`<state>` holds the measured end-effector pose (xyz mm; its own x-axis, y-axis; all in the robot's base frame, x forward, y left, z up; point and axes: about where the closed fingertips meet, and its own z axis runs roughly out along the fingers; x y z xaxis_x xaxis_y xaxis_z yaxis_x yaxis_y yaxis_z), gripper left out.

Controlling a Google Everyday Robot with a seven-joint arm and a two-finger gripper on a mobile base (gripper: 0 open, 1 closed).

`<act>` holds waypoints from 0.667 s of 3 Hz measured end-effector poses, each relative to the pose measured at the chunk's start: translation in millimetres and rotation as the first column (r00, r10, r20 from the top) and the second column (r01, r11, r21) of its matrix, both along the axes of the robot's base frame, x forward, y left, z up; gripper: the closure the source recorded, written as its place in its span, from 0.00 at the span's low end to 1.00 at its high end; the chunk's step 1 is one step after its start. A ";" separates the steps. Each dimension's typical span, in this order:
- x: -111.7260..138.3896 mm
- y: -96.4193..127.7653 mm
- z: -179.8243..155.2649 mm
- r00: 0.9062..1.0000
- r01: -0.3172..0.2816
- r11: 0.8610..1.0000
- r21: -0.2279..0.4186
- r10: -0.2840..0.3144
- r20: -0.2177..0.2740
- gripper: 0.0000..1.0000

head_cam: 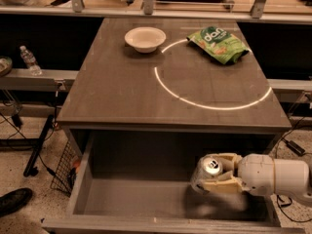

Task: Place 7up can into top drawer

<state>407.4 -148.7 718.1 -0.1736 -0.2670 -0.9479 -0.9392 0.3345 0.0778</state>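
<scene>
The 7up can (205,172), silver-white with a silver pull-tab top, is held tilted in my gripper (218,175). The gripper comes in from the right on a white arm, and its tan fingers (220,185) are shut around the can. Can and gripper hang inside the open top drawer (83,179), over the right part of its grey floor and a little above it. The drawer is pulled out below the front edge of the grey table (122,96).
A white bowl (145,38) and a green chip bag (218,43) sit at the back of the table. A clear water bottle (30,61) stands on a ledge at the left. A wire basket (63,169) hangs left of the drawer. A shoe (14,200) is on the floor.
</scene>
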 end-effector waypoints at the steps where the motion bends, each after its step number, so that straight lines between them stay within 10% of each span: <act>1: 4.6 4.0 -16.8 1.000 0.022 0.999 -0.026 -0.022 -0.002 0.75; 2: 13.9 7.2 -27.8 0.999 0.051 0.998 -0.042 -0.051 0.003 0.52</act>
<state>421.3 -141.5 690.3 -0.1858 -0.2971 -0.9366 -0.9210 0.3847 0.0607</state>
